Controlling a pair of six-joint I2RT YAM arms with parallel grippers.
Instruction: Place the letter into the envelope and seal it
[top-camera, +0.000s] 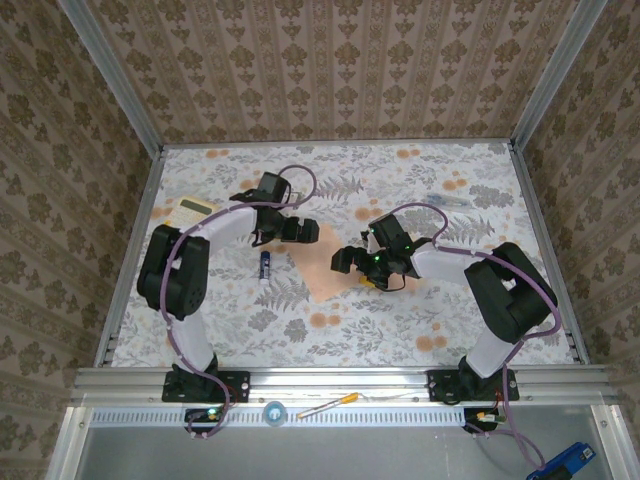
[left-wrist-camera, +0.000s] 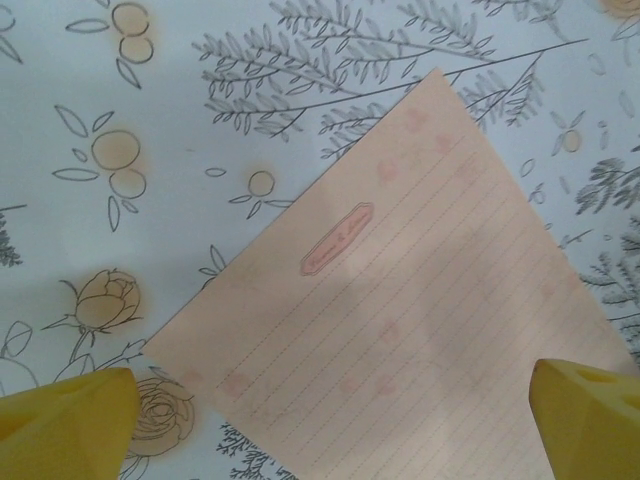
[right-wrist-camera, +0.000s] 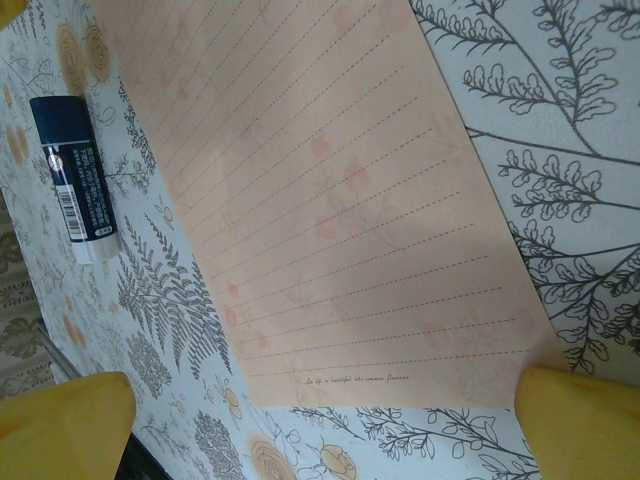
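We see the letter (top-camera: 320, 272) lying flat, lined side up, on the floral tabletop (top-camera: 400, 330) between the 2 arms. The left end effector (left-wrist-camera: 325, 425) hovers over one corner, its yellow fingers (left-wrist-camera: 65, 420) spread wide and holding nothing. The right end effector (right-wrist-camera: 320, 430) hangs equally open over the opposite end. A dark glue stick (right-wrist-camera: 75, 180) lies near the letter, not touching it.

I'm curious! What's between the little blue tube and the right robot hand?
The pink letter lies flat between the blue tube and the right gripper, as the top view shows.
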